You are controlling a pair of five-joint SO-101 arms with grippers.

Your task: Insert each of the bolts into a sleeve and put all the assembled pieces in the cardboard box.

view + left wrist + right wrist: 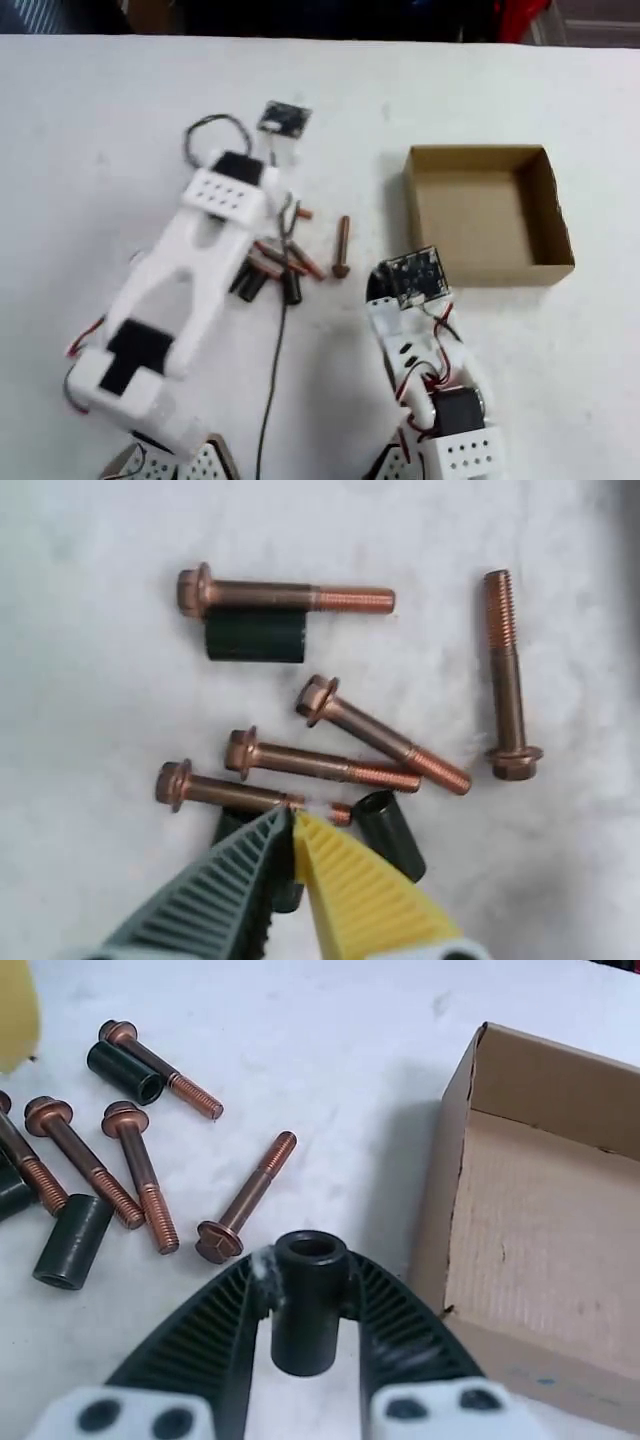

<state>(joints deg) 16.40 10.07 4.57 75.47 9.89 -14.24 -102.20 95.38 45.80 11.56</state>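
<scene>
Several copper bolts [285, 590] and black sleeves [255, 635] lie loose on the white table. My left gripper [291, 818], with one grey and one yellow finger, is shut, and its tips are in the air above the bolts. A sleeve [232, 828] lies partly hidden under those fingers. One bolt [342, 246] lies apart, toward the box. My right gripper [305, 1260] is shut on a black sleeve [303, 1305] with its open end toward the camera. It is held just above the table beside the cardboard box [545, 1220], which is empty.
The box [488, 212] stands open at the right of the table, just beyond the right arm [430, 350]. The left arm [190, 270] stretches over the left half, and a black cable [275, 360] runs down from it. Bolts and sleeves [270, 270] cluster between the arms.
</scene>
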